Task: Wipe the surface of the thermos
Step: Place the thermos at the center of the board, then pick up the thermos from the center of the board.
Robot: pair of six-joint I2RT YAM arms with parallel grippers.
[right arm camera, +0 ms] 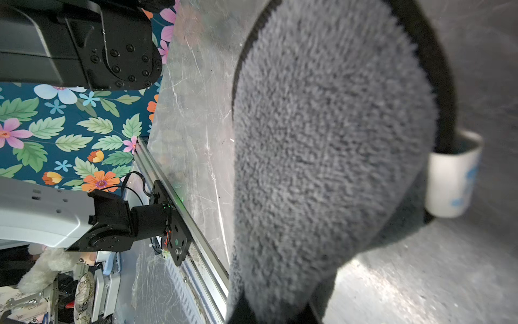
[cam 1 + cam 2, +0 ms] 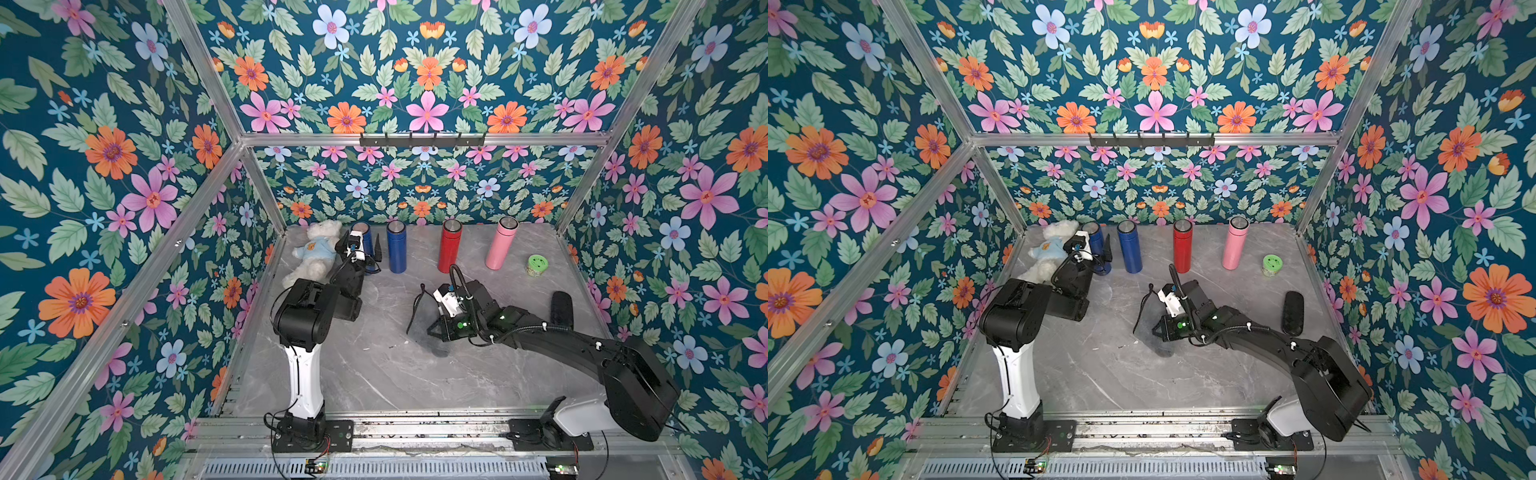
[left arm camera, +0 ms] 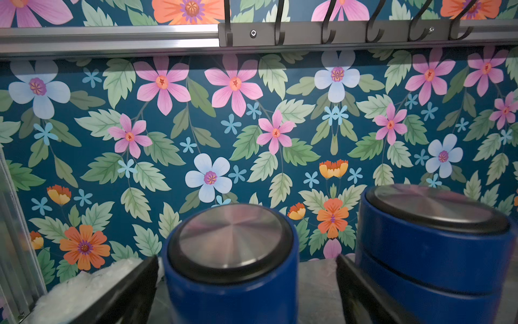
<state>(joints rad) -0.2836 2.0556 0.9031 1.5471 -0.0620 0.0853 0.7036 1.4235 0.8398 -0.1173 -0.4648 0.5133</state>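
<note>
Left wrist view shows the left gripper point(image 3: 246, 262) spread either side of the leftmost blue thermos point(image 3: 232, 297), upright by the back wall. Best to close squarely below the lid point(image 3: 229, 238), clear of its blue neighbour point(image 3: 431, 252), then bring over the grey cloth point(image 1: 330, 154) pinched in the right gripper point(image 2: 432, 329)

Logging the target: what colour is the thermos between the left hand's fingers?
The thermos is blue; left wrist view shows it best.
</note>
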